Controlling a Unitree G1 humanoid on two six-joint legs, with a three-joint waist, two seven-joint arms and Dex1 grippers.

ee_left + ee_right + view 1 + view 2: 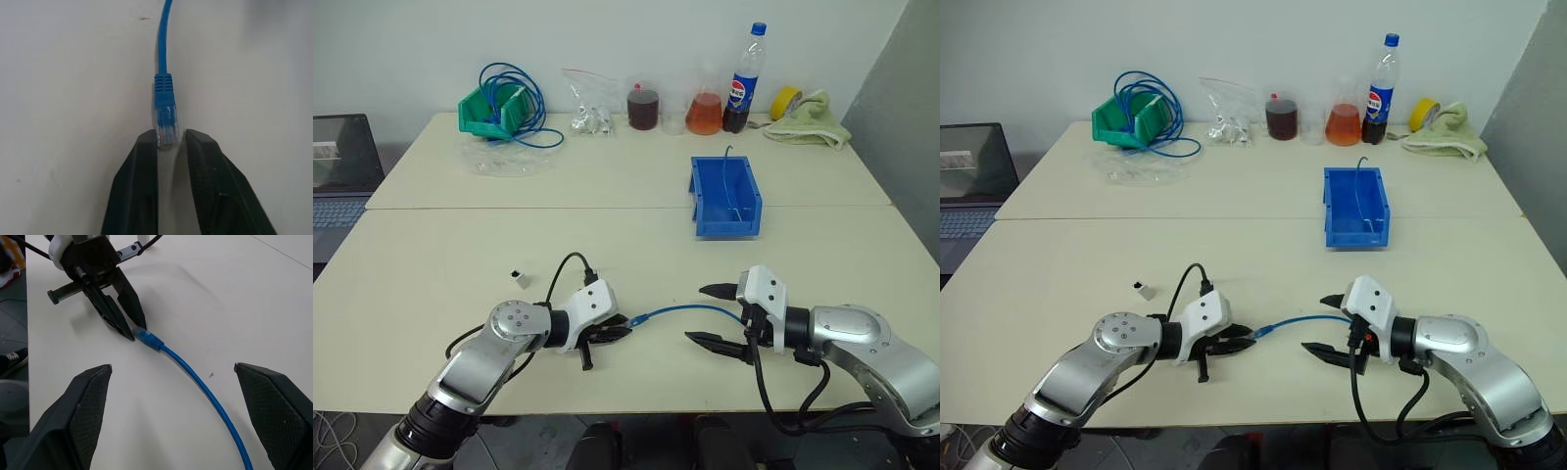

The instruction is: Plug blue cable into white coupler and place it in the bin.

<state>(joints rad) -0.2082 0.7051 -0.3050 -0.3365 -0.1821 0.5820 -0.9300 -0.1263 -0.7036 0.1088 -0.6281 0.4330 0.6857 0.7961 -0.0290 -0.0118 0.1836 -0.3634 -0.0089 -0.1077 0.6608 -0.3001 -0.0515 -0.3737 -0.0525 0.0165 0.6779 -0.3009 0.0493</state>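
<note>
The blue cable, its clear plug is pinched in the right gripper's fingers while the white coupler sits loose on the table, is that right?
Not quite. The left gripper is the one pinching the blue cable by its clear plug, as the left wrist view shows. The right gripper stands open with nothing in it. The rest holds: the white coupler sits loose on the table.

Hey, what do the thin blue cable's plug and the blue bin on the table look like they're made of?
The thin light-blue cable looks rubbery and smooth; the plug pinched in the left gripper seems clear hard plastic, since you can see through it behind the ribbed blue boot. The blue rectangular bin looks like moulded plastic, with uniform colour and thin stiff walls.
</note>
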